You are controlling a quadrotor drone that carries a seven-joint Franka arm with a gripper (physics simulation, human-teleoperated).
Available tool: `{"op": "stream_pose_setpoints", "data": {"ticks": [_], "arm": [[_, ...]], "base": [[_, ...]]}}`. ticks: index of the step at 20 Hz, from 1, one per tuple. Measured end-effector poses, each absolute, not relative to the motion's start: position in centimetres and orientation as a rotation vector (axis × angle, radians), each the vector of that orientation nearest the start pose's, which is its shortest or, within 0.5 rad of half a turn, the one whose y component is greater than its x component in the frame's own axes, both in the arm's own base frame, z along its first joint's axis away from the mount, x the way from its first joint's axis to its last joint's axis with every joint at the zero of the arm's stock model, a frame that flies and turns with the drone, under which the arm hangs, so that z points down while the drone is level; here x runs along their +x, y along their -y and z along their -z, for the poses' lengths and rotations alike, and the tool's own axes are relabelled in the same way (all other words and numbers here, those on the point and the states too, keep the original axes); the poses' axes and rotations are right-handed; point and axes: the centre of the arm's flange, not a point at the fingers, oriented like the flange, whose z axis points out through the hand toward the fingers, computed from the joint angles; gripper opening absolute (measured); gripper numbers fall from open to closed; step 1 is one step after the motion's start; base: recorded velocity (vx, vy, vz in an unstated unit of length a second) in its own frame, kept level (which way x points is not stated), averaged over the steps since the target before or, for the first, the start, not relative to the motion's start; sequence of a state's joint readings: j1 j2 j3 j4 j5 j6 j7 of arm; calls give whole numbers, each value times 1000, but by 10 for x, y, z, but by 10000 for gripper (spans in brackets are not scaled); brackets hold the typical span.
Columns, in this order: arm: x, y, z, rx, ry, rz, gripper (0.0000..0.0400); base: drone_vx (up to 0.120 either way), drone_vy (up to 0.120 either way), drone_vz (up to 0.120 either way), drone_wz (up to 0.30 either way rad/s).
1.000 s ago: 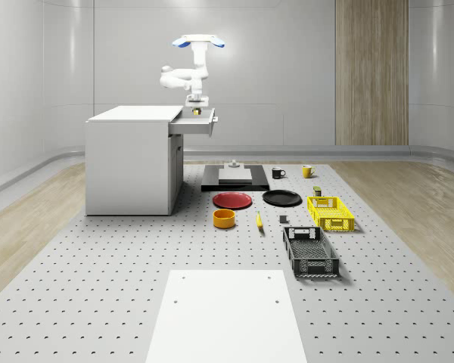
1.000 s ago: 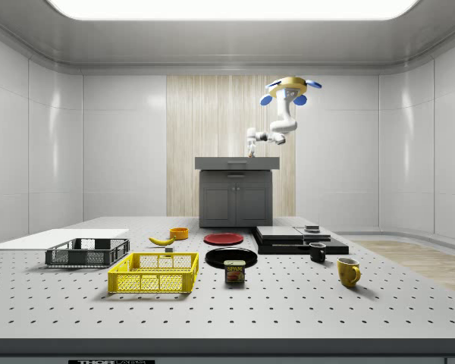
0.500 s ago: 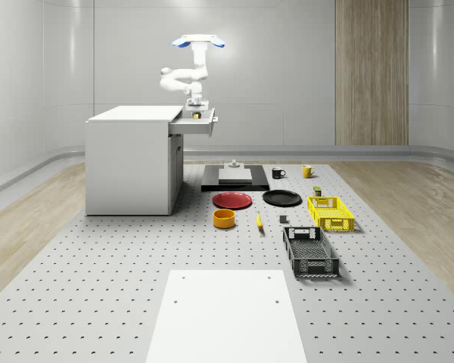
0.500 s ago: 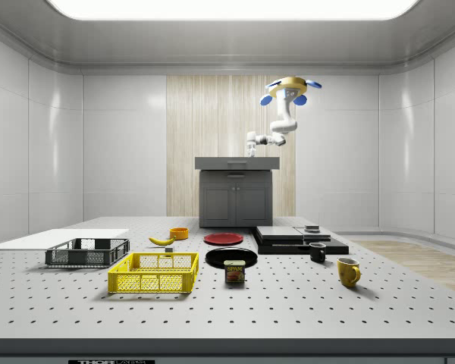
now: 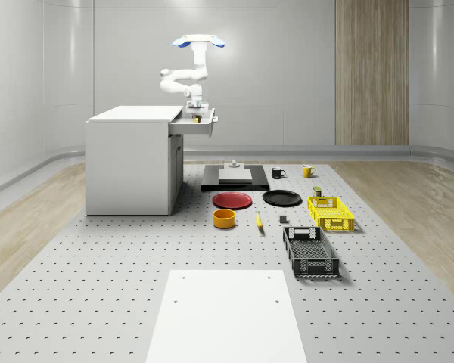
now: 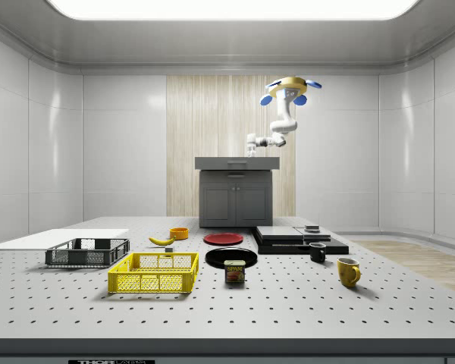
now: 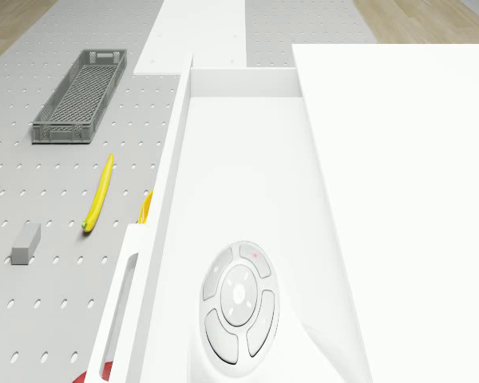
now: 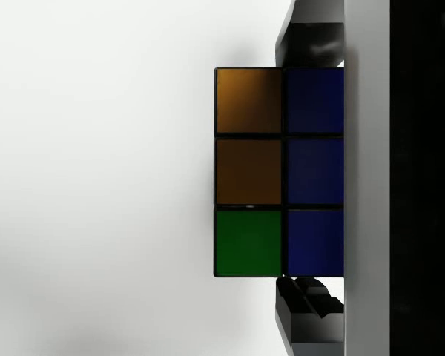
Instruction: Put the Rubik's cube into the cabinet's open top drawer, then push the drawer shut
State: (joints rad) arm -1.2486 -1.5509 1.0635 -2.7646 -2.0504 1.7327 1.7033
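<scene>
The Rubik's cube [image 8: 248,170] shows orange, green and blue tiles and lies over the white floor of the cabinet's open top drawer [image 5: 201,127], close to one drawer wall [image 8: 367,178]. My gripper [image 8: 311,170] is shut on it, with a dark finger [image 8: 311,44] flush against each of two opposite sides. The drone [image 5: 199,40] hovers above the drawer, its arm bent down so the gripper [image 5: 195,110] is just inside it. The drone view looks down on the wrist [image 7: 238,303] inside the drawer [image 7: 164,199]. In the side view the gripper [image 6: 250,150] is at the top of the cabinet [image 6: 235,199].
On the perforated table beside the cabinet [image 5: 129,162] lie a red plate [image 5: 232,200], a black plate [image 5: 281,198], an orange bowl [image 5: 224,218], a banana [image 7: 98,195], a yellow crate [image 5: 331,212], a dark crate [image 5: 310,251], two mugs and a black platform [image 5: 234,178].
The arm's elbow has sunk a little and the wrist has moved down, lowering the cube into the drawer. The drone has stayed where it was.
</scene>
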Motion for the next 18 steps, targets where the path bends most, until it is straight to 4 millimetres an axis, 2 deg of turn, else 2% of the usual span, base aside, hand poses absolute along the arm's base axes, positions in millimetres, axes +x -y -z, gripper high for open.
{"op": "stream_pose_setpoints", "data": {"ticks": [9,14,18], "arm": [[307,0,-549,1,2,-786,398],[307,0,-533,1,2,-786,400],[307,0,-527,1,2,-786,400]], "base": [[0,0,0,0],[0,0,120,0],[-100,120,120,0]]}}
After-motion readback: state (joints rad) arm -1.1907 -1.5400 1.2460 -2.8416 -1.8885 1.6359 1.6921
